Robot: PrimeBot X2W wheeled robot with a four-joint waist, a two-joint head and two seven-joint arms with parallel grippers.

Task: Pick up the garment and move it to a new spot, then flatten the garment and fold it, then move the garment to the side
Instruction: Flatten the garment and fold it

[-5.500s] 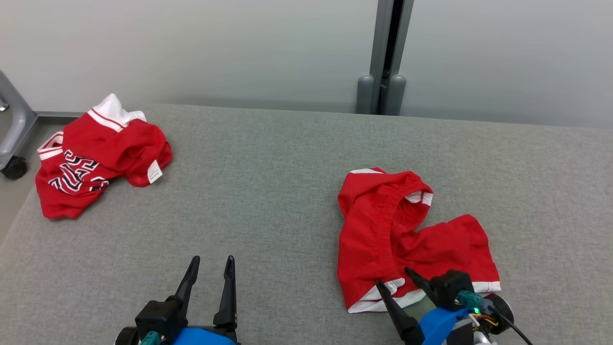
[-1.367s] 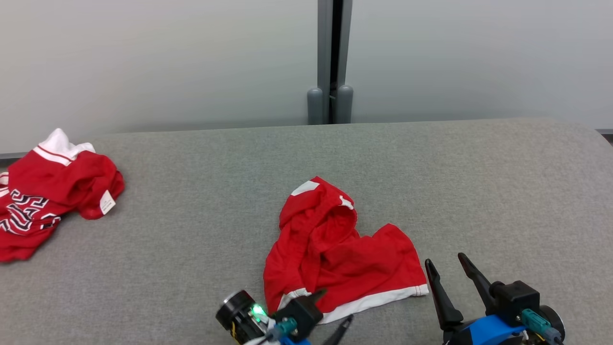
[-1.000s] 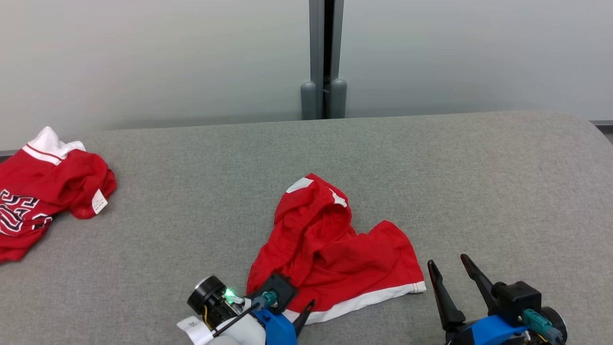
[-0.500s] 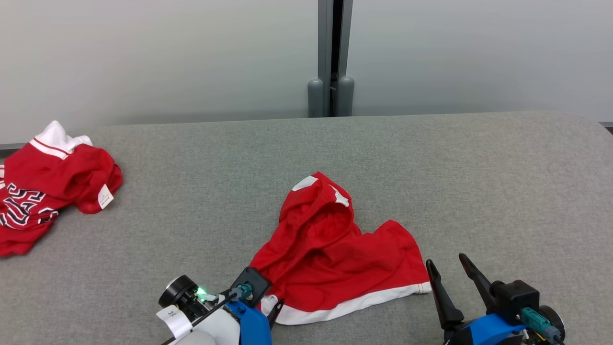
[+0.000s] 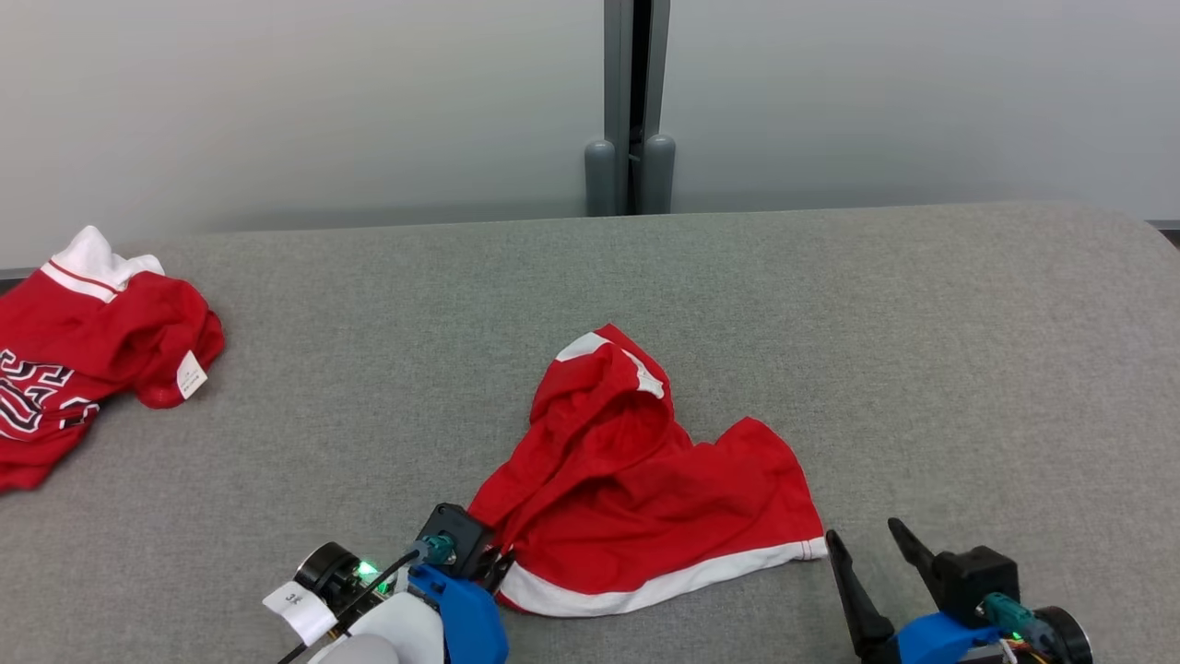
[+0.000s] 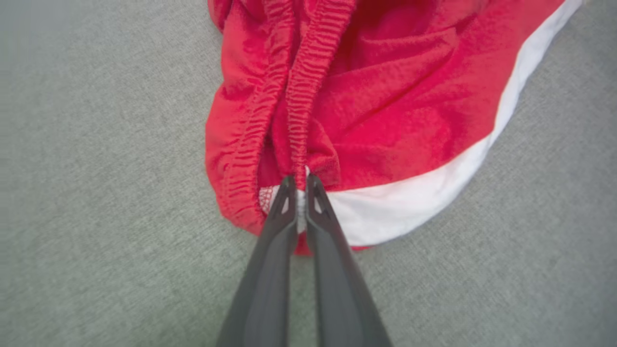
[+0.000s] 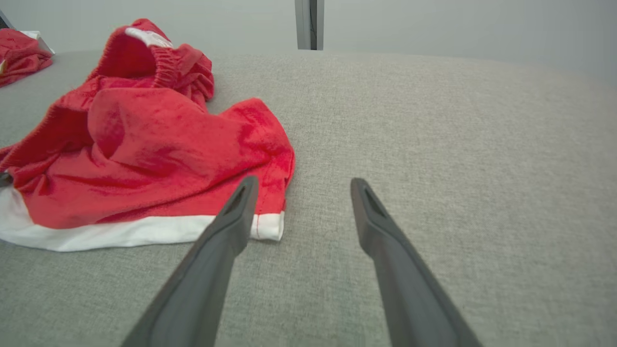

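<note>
**Grip taken on the corner of the shorts**

Closure of the left gripper [image 6: 299, 185] has just been completed. Its jaws, held wide a second ago, are now pinched together on the red shorts [image 6: 385, 120], at the corner where the elastic waistband [image 6: 303, 96] meets the white hem [image 6: 434, 193]. The rest of the shorts is spread on the grey table [image 5: 922, 369] ahead of that gripper's fingertips, and no part is seen lifted yet. The pick-up is therefore judged secured, with the carry to a new spot, the flattening and the folding yet to be done.

The right gripper [image 7: 303, 183] is held wide open and empty, with the far corner of the hem lying just beside one of its fingers.

Counted are two grippers, one table and two red garments: the shorts, and a lettered jersey [image 5: 83, 369] well away to the left gripper's left.
</note>
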